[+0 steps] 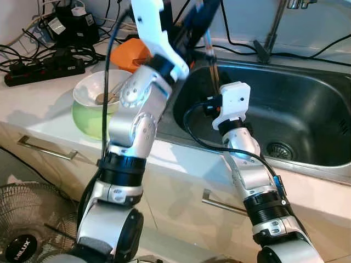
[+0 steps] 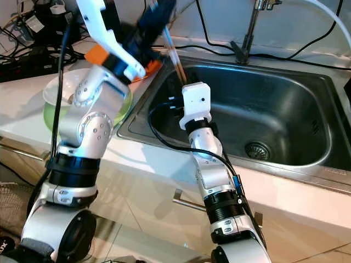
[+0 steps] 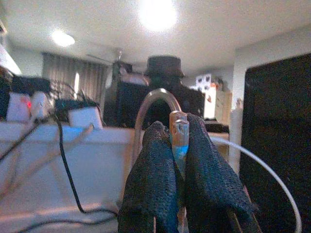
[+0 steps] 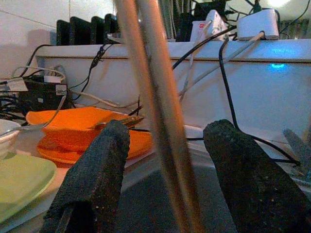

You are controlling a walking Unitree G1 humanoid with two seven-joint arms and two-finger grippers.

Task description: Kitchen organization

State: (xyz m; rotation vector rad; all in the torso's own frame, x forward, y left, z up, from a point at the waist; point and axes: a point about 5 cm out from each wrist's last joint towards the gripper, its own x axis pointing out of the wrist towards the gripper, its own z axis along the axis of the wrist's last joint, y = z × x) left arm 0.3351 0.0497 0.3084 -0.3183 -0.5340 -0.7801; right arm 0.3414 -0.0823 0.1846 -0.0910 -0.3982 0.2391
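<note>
**Operator:** Report left claw status and the position of the item it carries.

**Robot:** My left gripper (image 3: 170, 160) is clenched on a pair of chopsticks (image 2: 174, 57). In the left wrist view their upper ends stand out between my two black fingers (image 3: 150, 179). From the head views, the gripper is raised above the left rim of the sink (image 1: 307, 118), and the chopsticks slant down from it toward the basin.

**Operator:** Right claw status?

**Robot:** My right gripper (image 4: 163, 170) is released. Its fingers stand apart, and in the right wrist view the chopsticks pass through the gap between them without touching either pad. The right arm (image 2: 205, 148) reaches over the front edge of the counter (image 1: 33, 104) into the sink at its left end.

**Operator:** Surrounding items?

**Robot:** A white bowl (image 1: 90, 90) holding a spoon (image 1: 107, 97) sits nested in a green bowl (image 1: 88, 120) on the counter, left of the sink. Orange dishes (image 4: 82, 128) are stacked behind them. A power strip (image 1: 44, 71) with cables lies at the back left. The faucet (image 2: 247, 33) rises behind the basin, and the drain (image 1: 279, 149) is in the sink floor.
</note>
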